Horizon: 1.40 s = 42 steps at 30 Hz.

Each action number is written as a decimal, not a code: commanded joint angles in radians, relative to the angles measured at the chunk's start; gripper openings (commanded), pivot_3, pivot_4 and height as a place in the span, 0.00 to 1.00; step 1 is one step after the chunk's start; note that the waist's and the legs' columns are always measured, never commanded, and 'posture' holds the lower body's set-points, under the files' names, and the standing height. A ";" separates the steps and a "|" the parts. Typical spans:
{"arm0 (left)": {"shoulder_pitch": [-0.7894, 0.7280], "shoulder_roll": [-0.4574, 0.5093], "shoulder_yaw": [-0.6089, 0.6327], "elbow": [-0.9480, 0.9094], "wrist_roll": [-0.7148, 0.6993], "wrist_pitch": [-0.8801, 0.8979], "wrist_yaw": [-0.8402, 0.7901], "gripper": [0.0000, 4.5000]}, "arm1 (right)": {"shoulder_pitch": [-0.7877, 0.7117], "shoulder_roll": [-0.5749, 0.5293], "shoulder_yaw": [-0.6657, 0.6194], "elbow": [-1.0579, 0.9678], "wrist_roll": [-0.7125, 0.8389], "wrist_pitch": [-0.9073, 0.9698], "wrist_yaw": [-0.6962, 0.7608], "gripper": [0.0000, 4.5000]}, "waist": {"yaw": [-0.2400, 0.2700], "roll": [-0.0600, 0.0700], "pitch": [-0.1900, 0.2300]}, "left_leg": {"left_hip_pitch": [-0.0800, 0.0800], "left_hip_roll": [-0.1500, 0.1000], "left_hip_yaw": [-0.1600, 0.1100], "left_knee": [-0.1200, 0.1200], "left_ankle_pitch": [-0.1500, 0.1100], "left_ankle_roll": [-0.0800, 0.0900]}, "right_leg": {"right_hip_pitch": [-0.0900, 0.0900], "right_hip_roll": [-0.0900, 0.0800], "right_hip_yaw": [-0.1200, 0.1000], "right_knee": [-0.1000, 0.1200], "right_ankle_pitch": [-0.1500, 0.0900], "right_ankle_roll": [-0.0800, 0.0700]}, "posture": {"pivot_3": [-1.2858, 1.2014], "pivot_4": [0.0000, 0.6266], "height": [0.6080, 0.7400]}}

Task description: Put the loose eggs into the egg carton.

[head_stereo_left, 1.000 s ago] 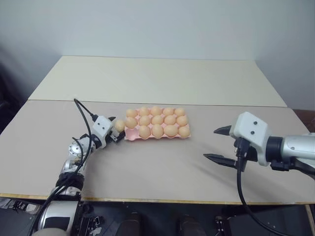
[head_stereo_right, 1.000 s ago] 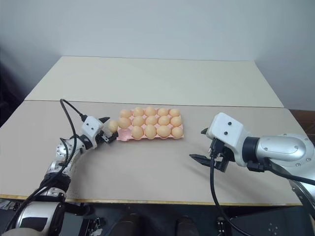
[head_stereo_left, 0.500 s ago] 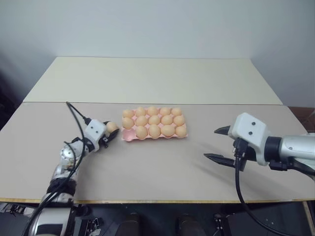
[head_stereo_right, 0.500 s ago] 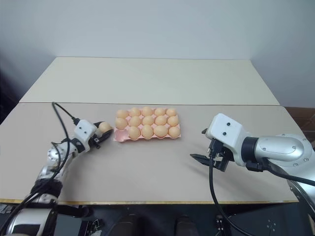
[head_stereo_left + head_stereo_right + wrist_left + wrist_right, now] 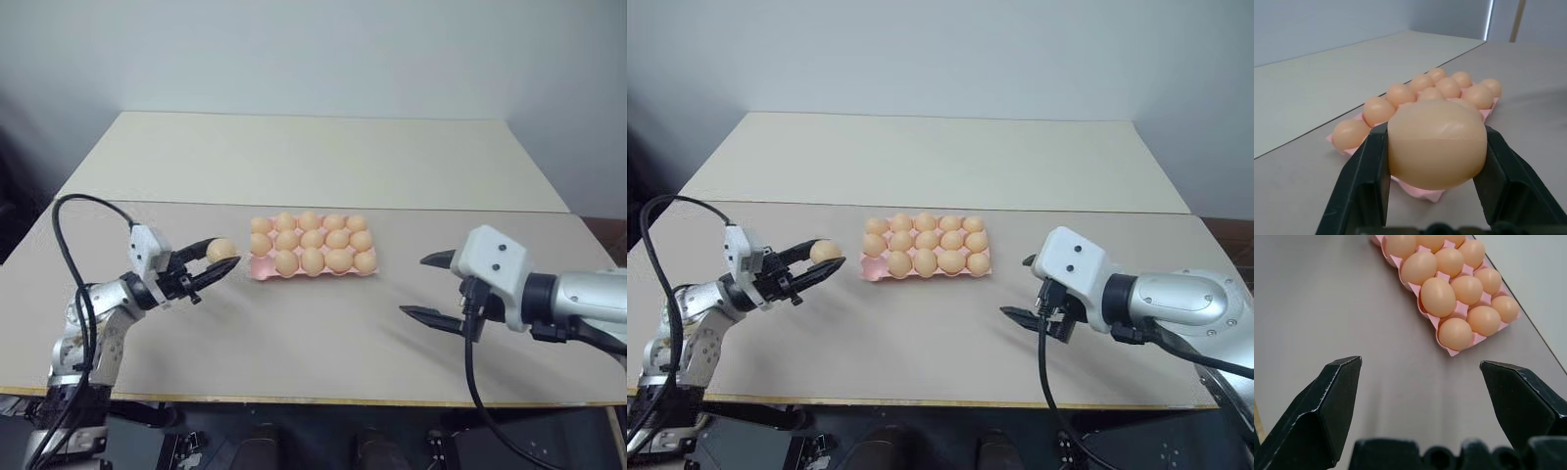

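Pale beige counter (image 5: 323, 333), backed by a plain light wall, is seen as two joined slabs with a seam running across behind the goods. Item one: the egg carton (image 5: 257, 270), pale pink, scalloped at the edge, is laid flat near the middle of the front slab, just before the seam. Fourteen eggs (image 5: 312, 258) are counted in its cups, in three rows; the near corner cup on the robot's left is seen bare. Item two: one loose egg (image 5: 220, 250), tan-orange and smooth, is clamped between the two black fingers (image 5: 1371, 171) of the left hand (image 5: 217, 264), which is held roughly level above the counter, pointed toward the carton and stopped just short of its left end. A faint seam line is noted round the egg's middle in the left wrist view. Item three: the right hand (image 5: 431, 289) is held over the counter well to the right of the carton, its fingers (image 5: 1327, 406) spread wide with nothing between them.
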 commanded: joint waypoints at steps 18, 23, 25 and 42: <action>-0.270 -0.113 -0.078 0.362 0.188 -0.207 -0.049 0.89 | 0.051 0.034 -0.109 -0.137 0.082 0.082 -0.154 1.00 | 0.000 0.000 0.000 | -0.001 0.000 0.000 0.000 0.000 0.000 | 0.000 0.000 0.000 -0.001 0.000 0.000 | 0.52 0.24 1.00; -0.275 -0.106 -0.061 0.359 0.174 -0.215 -0.064 0.99 | 0.061 0.023 -0.118 -0.135 0.079 0.079 -0.145 1.00 | -0.001 0.000 0.000 | -0.001 0.000 0.000 0.000 0.000 0.000 | 0.000 0.000 0.000 -0.001 0.000 0.000 | 0.52 0.24 1.00; -0.263 -0.090 -0.043 0.327 0.155 -0.198 -0.070 0.99 | 0.065 0.021 -0.121 -0.135 0.079 0.076 -0.142 1.00 | -0.001 0.000 0.000 | -0.001 0.000 0.000 0.000 0.000 0.000 | 0.000 0.000 0.000 0.000 0.000 0.000 | 0.52 0.24 1.00; 0.309 0.297 0.376 -0.278 -0.055 0.163 -0.121 0.99 | 0.086 -0.099 -0.127 0.050 0.014 -0.115 0.128 1.00 | -0.020 0.000 0.000 | 0.001 0.003 0.000 -0.002 0.000 0.000 | 0.001 0.000 0.001 -0.002 0.000 0.000 | 0.52 0.24 1.00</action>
